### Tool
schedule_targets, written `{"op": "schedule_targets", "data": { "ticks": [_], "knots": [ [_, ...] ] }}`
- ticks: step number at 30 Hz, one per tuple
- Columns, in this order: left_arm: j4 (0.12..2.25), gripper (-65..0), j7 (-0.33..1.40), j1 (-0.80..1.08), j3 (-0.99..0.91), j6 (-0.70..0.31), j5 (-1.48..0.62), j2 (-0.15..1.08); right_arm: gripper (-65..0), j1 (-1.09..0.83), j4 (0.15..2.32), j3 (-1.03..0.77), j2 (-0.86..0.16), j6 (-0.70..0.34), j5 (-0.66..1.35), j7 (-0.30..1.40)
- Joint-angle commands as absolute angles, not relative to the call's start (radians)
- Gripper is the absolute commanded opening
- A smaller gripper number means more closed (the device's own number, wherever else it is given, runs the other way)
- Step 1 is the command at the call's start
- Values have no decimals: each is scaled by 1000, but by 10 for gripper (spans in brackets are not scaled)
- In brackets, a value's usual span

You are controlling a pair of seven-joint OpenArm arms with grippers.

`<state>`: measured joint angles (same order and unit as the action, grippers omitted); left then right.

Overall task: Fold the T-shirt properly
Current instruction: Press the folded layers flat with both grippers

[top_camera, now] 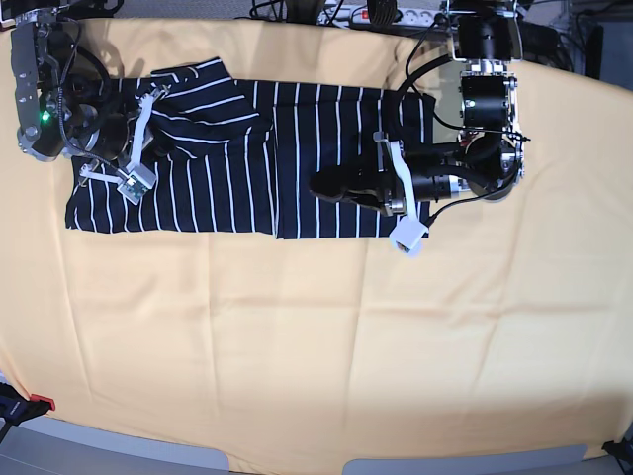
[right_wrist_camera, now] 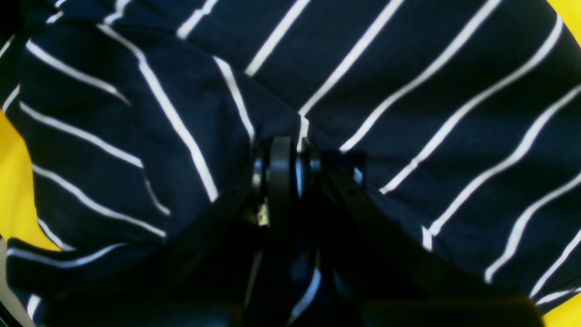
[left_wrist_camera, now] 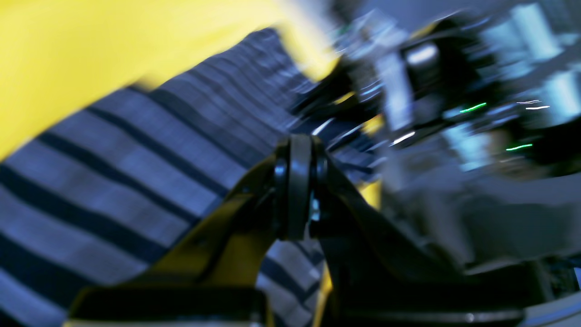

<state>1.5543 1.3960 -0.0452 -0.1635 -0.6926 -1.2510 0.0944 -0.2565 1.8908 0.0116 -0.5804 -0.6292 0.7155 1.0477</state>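
- The T-shirt (top_camera: 237, 158) is seen lying on the yellow cloth (top_camera: 316, 336) of the table, in the far half of the base view, spread as a long band from one side to the other.
- A part of the T-shirt at the far corner, on the left of the base view, is folded over the rest.
- The right gripper (right_wrist_camera: 286, 154) is placed at the sleeve end of the garment; in the right wrist view its jaws are pressed together on a raised fold of the striped fabric.
- The left gripper (left_wrist_camera: 297, 181) is stretched over the other end of the T-shirt (left_wrist_camera: 113, 181); in the left wrist view its jaws are seen closed together.
- The left wrist view is much blurred, so it cannot be told whether cloth is pinched there.
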Motion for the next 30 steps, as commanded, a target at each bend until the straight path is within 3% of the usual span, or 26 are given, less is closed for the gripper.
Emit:
{"op": "schedule_targets", "data": {
  "ticks": [1, 8, 10, 14, 16, 24, 30],
  "knots": [
    [1571, -650, 1369, -64, -162, -698, -1253, 106, -573, -236, 1903, 5, -593, -617, 732, 1033],
    [1571, -650, 1166, -25, -147, -698, -914, 163, -568, -155, 1915, 5, -593, -617, 732, 1032],
    [1571, -650, 1129, -2, -133, -698, -868, 175, -514, -132, 1925, 5, -594, -631, 732, 1032],
    [1571, -650, 1115, 34, -93, -698, -834, 175, -316, -74, 1929, 5, -598, -640, 711, 1032],
    [1571, -650, 1097, 53, -68, -698, -809, 175, -249, -68, 1929, 4, -602, -605, 633, 1032],
    [1571, -650, 1068, 66, -21, -698, -775, 206, -241, -148, 1929, -70, -601, -301, 311, 1116],
    [1571, -650, 1066, 66, -21, -698, -777, 254, -241, -260, 1929, -327, -593, -275, 408, 1118]
  ]
}}
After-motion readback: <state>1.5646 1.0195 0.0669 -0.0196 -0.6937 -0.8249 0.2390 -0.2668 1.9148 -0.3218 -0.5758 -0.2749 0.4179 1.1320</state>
